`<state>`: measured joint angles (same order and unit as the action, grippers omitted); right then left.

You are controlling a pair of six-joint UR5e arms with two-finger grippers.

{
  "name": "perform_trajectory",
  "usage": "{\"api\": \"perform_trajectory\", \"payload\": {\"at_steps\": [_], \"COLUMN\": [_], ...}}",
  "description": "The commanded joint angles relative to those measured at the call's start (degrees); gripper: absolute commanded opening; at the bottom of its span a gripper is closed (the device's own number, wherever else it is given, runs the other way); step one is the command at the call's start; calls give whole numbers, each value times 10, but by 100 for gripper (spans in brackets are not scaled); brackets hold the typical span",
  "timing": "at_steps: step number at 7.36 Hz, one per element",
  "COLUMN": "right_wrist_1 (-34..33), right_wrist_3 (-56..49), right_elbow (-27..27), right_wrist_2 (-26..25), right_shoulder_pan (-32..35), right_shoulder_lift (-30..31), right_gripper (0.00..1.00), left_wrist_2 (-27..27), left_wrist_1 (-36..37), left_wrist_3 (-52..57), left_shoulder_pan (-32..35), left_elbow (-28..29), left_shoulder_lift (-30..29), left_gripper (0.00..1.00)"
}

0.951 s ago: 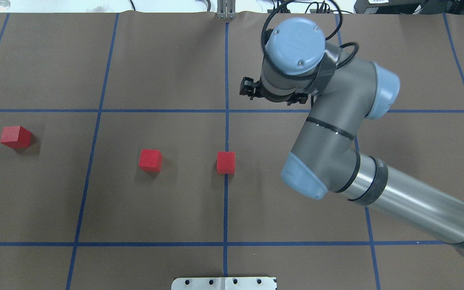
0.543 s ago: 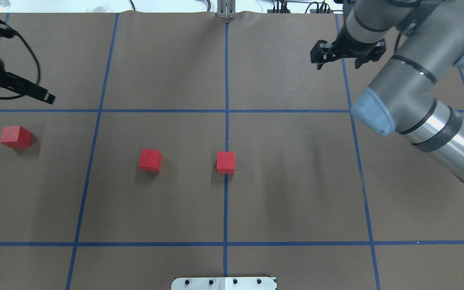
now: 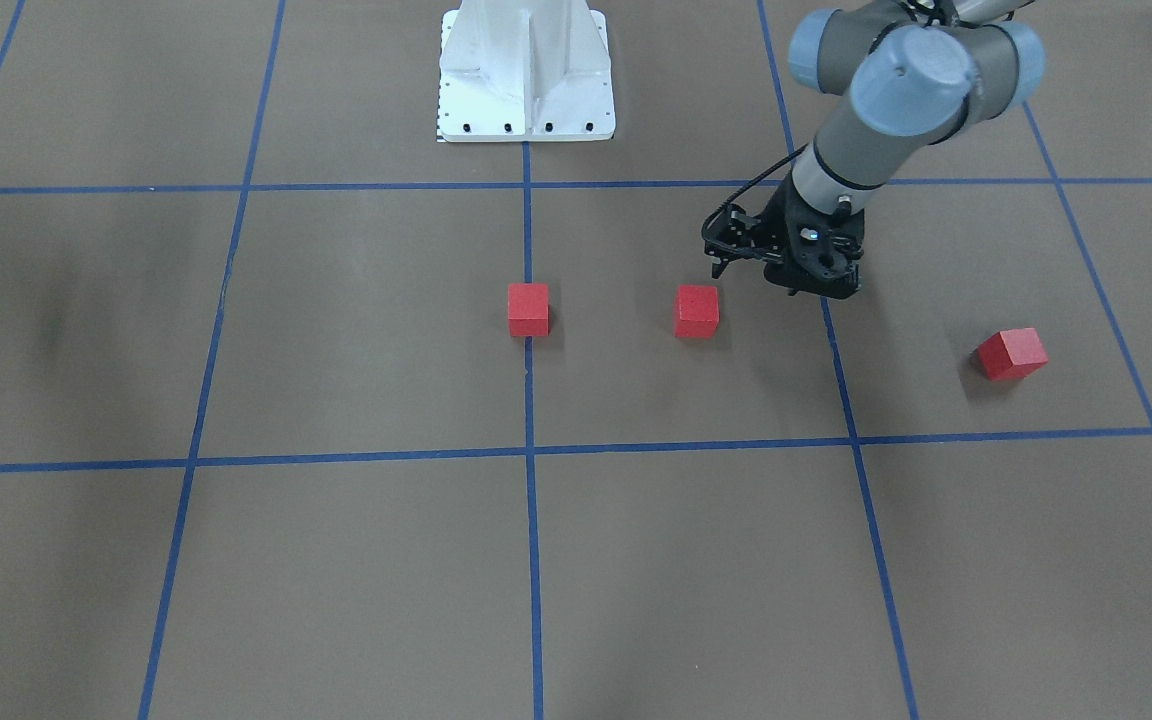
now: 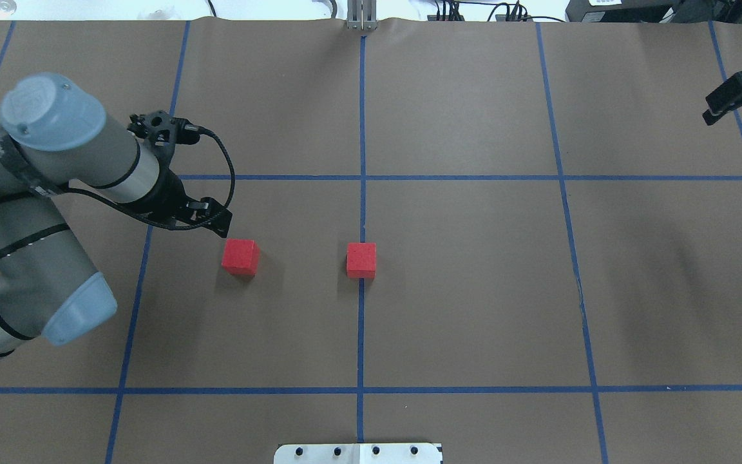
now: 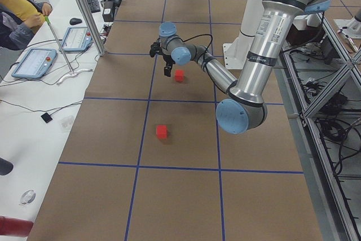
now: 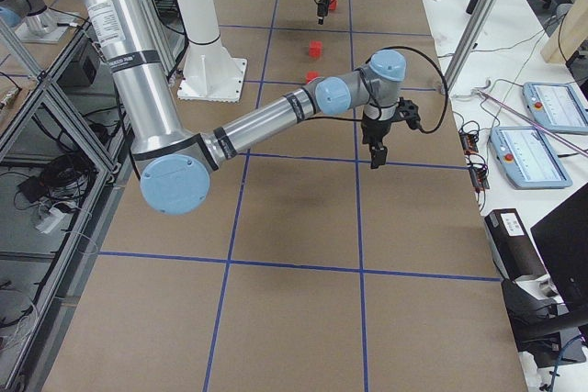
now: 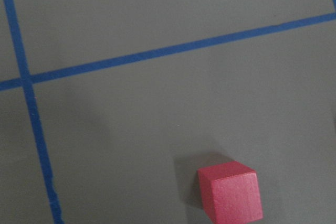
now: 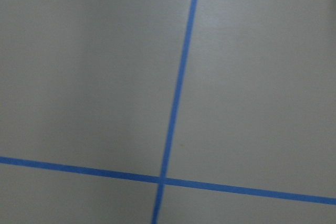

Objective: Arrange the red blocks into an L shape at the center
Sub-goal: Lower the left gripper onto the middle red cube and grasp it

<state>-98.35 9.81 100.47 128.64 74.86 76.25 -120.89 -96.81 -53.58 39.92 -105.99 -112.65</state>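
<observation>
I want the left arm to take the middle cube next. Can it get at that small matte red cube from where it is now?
Probably yes. The left gripper hovers close beside the middle small matte red cube, nothing stands between them, and the neighbouring red cube sits well apart.

Brown blue-taped table [image 4: 474, 322], white side bench [image 5: 34, 145], aluminium posts [image 5: 86, 9]

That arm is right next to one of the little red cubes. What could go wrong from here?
The left arm has its jaws off to one side of the middle red block; lowering off-centre could nudge it instead of gripping it. The outer block sits turned against the blue lines and is hidden under the arm in the overhead view, so the L may end up crooked.
</observation>
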Motion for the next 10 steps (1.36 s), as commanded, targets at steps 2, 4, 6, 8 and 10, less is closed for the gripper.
{"api": "perform_trajectory", "payload": {"at_steps": [2,4,6,8,10], "right_wrist_1": [0,0,0,1,1], "right_wrist_3": [-21,-21,-19,-19,-19], "right_elbow": [1,-1,-6,-6,-6], "right_wrist_2": [3,2,2,1,1], "right_shoulder_pan": [16,17,16,16,16], "right_shoulder_lift": [21,21,20,20,20], "right_gripper": [100,100,100,100,100], "left_wrist_2": [52,52,52,52,50], "left_wrist_1": [0,0,-4,-4,-2], "left_wrist_3": [-54,-46,-45,-46,-46], "left_shoulder_pan": [-43,-45,-46,-52,-58], "left_elbow": [79,93,109,110,109], "left_shoulder_lift": [-55,-55,-57,-61,-64], "left_gripper": [99,97,93,77,50]}}
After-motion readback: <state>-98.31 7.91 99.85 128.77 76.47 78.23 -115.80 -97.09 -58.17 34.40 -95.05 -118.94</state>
